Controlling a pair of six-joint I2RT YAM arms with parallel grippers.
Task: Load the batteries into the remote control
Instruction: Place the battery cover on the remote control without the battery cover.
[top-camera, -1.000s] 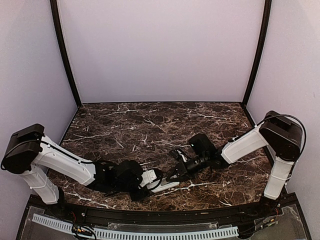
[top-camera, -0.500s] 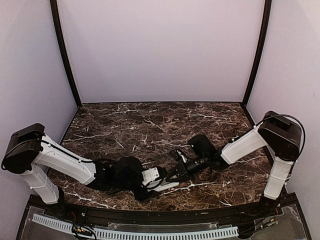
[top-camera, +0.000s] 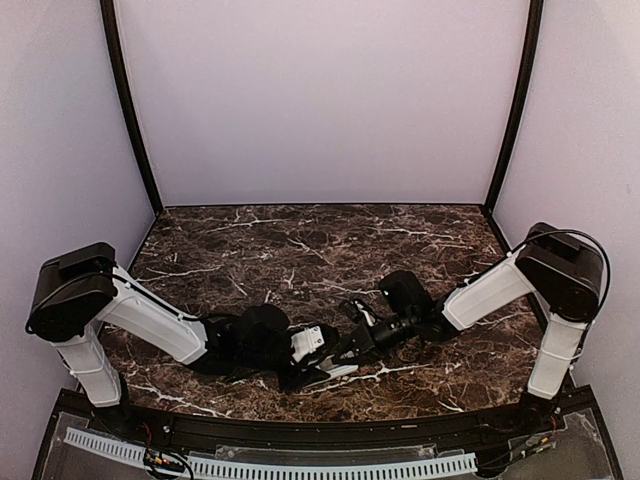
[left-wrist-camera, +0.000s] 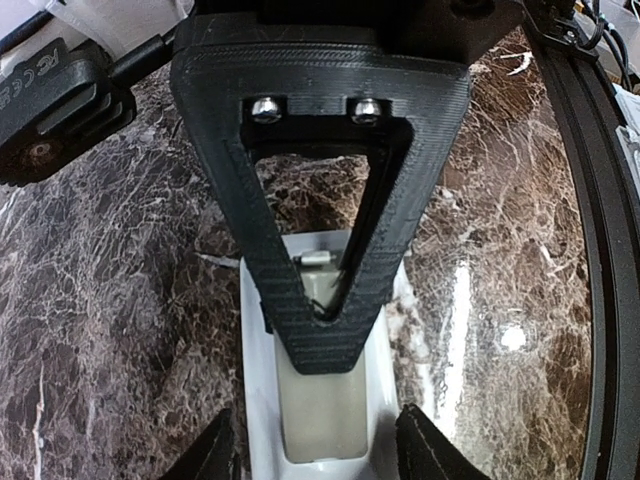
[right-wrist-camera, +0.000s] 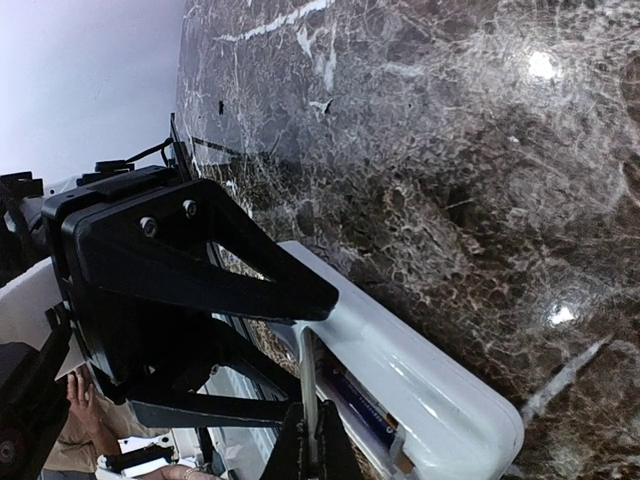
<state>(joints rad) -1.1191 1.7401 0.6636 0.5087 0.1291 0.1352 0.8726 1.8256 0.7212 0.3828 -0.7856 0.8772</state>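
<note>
Skidding is risked: at six o'clock on the tabletop (top-camera: 250, 250) the remote control (left-wrist-camera: 320, 410) is straddled by the left fingers (left-wrist-camera: 222, 455), grip not discernible, while the battery (right-wrist-camera: 362, 412) cover is gripped by the right fingers (right-wrist-camera: 310, 450), held together.

The left claw (left-wrist-camera: 320, 455) stands parted and the right claw (right-wrist-camera: 310, 452) pinched shut, tips nearly meeting.

My left hand (left-wrist-camera: 320, 455) and right hand (right-wrist-camera: 310, 455) are black; the remote control (right-wrist-camera: 430, 370) is white, the worktop (right-wrist-camera: 450, 150) dark brown marble veined white.
</note>
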